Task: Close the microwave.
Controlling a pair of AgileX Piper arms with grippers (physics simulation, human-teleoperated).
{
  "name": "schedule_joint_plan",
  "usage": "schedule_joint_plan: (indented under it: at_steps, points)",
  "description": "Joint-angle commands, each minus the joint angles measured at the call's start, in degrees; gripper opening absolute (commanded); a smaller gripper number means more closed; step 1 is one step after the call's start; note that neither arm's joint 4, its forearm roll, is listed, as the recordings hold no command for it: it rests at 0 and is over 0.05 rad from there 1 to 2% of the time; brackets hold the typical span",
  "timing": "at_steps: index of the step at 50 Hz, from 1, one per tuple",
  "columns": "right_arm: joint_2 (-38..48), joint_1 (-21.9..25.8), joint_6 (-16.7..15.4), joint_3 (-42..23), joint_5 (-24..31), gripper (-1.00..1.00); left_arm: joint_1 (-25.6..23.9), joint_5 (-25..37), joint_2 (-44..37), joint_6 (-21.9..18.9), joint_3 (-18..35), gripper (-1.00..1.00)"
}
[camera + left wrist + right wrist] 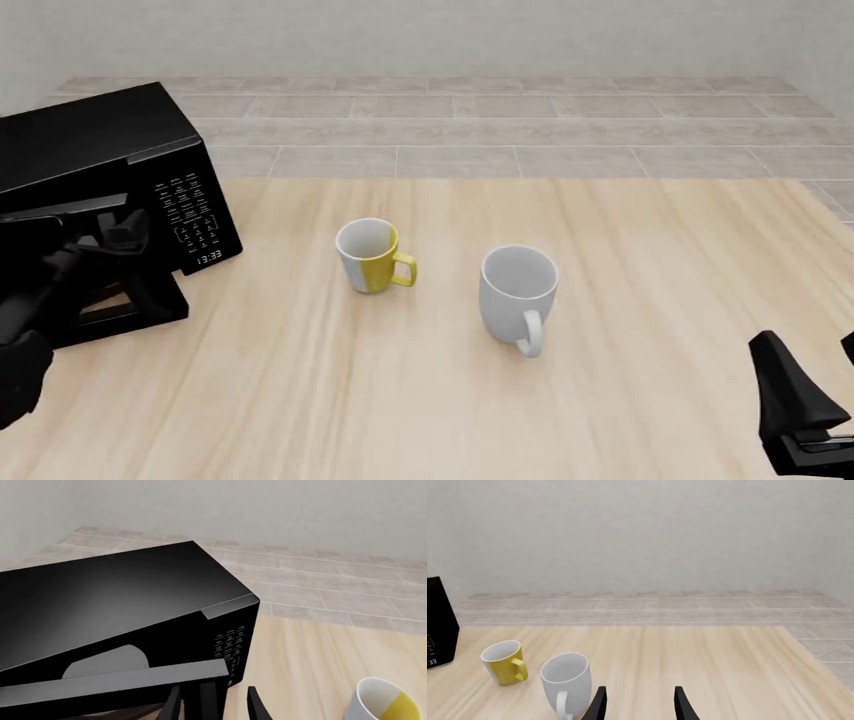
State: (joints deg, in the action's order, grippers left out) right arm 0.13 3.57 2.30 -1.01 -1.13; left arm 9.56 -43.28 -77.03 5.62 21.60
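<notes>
The large glossy black microwave (114, 170) sits at the front view's left edge, partly cut off, its door ajar. The left gripper (215, 706), jaws parted, straddles the door's edge. The right gripper (639, 705) hangs released, lower right. Pale wooden table (534, 400); grey tiled floor (534, 130) beyond.

Glossy black microwave (100, 150), pale matt wood-grain table (601, 250), smooth glazed yellow mug (371, 256)
</notes>
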Motion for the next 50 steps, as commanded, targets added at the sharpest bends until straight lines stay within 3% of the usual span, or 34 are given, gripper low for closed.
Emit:
schedule_joint_plan:
  at_steps: [1,50]
  points:
    - [-0.08,0.34,0.33,-0.24,0.25,1.0,3.96,1.77,-4.28,-2.74,3.35,1.0]
    - [-0.11,0.6,0.8,-0.13,-0.14,1.0,6.74,5.96,-11.11,-5.31,14.28,1.0]
